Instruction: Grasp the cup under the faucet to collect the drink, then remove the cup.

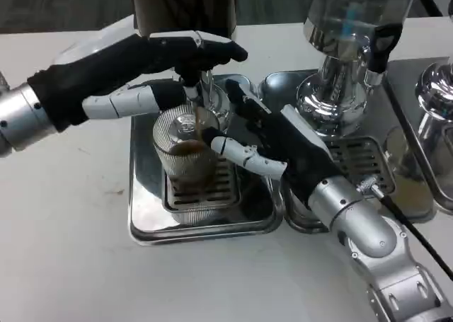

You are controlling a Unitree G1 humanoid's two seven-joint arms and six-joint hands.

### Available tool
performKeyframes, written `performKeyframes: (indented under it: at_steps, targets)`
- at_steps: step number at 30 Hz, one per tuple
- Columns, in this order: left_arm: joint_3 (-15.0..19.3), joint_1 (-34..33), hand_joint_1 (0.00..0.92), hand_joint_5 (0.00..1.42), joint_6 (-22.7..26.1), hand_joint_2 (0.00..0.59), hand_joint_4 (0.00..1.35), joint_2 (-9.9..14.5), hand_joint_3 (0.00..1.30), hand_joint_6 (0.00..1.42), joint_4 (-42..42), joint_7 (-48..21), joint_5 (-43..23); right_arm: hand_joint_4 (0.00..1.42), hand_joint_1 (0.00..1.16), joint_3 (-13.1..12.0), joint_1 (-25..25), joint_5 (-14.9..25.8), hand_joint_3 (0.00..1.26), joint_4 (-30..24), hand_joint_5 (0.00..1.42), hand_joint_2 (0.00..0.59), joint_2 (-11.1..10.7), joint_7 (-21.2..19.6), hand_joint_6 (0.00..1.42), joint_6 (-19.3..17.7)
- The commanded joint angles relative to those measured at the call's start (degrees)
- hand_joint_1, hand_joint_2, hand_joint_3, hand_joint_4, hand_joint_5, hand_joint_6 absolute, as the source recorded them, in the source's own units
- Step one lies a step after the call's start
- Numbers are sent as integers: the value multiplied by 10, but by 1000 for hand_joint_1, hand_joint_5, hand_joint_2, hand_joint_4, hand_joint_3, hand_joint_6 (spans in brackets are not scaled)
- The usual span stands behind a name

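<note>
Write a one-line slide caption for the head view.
Right hand is open beside ribbed cup on drip tray while left hand works the faucet.

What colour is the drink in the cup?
Brown, in the clear ribbed cup, seen in the head view.

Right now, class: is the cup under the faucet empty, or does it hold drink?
It holds drink: brown liquid shows through the clear ribbed cup, well below its rim.
</note>
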Motion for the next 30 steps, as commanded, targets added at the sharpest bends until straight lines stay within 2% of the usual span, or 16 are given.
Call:
performKeyframes:
  at_steps: [1,10,21,30]
  targets:
    - [17,21,0,168,8,57,170,11,262,219,-5,5,-10,0,502,-2,-13,8,0,9,0,254,5,0,0,-16]
    - [55,44,0,169,13,63,162,13,242,237,-23,17,-32,0,502,-1,-20,15,0,22,0,255,5,5,0,-24]
    - [109,95,0,178,35,62,169,43,241,239,-40,27,-53,0,490,-5,-20,22,0,30,0,262,8,9,0,-32]
    - [119,124,0,179,44,63,171,53,241,248,-31,38,-44,0,483,-4,-27,27,0,48,0,260,12,12,0,-42]
